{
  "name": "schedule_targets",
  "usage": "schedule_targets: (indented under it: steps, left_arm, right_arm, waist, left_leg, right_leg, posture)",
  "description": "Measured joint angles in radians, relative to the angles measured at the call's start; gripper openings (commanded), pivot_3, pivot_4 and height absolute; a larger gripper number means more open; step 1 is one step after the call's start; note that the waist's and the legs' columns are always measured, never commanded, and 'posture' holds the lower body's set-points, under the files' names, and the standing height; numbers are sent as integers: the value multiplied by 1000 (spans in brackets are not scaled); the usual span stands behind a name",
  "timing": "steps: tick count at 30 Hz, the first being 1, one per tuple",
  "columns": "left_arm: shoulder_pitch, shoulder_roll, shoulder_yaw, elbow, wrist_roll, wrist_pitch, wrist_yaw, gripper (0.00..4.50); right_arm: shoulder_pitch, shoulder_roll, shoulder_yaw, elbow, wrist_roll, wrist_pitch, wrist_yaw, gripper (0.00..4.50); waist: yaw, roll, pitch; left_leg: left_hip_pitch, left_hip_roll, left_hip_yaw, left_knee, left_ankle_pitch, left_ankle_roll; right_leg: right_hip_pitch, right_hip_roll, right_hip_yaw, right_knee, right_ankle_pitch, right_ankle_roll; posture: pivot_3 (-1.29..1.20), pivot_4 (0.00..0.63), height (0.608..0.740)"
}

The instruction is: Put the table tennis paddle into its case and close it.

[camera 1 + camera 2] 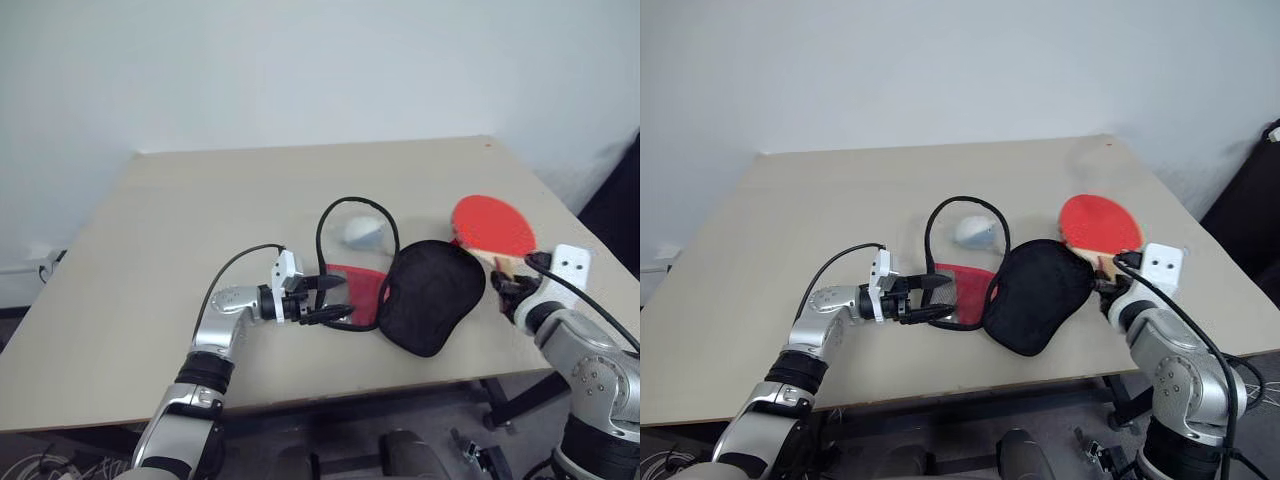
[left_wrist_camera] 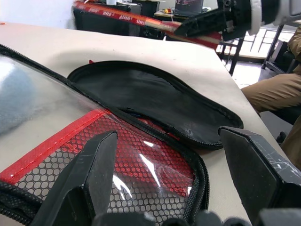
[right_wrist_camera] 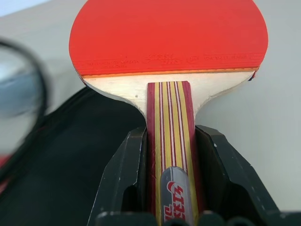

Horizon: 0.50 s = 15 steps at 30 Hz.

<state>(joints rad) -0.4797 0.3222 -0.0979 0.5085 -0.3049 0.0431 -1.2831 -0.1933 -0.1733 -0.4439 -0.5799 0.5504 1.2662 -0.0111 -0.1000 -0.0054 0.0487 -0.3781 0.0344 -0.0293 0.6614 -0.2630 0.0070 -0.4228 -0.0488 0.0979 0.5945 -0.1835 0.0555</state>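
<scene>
My right pincer (image 3: 171,188) grips the table tennis paddle (image 1: 492,226) by its handle. My left pincer (image 1: 335,299) stands open at the unzipped case (image 1: 425,295) on the table (image 1: 150,260).

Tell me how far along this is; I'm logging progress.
Done: the case lies unzipped on the table, and the right claw grips the table tennis paddle by its handle. In hand: the open left claw straddles the case's red flap. Left: inserting, zipping shut.

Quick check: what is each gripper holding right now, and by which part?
Right gripper grips the table tennis paddle by its handle. Left gripper is open, fingers straddling the case, holding nothing.
</scene>
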Motion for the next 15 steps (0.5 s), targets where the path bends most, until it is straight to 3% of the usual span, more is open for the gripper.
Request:
schedule_targets:
  steps: [15]
  left_arm:
    - [1,4,-1,0,0,3,-5,3638]
  right_arm:
    - [-59,198,-133,-101,48,339,-40,1182]
  waist:
    - [6,1,0]
  left_leg:
    - [0,0,-1,0,0,0]
  right_leg:
    - [-1,0,-1,2,1,1]
  posture:
    - [0,0,740]
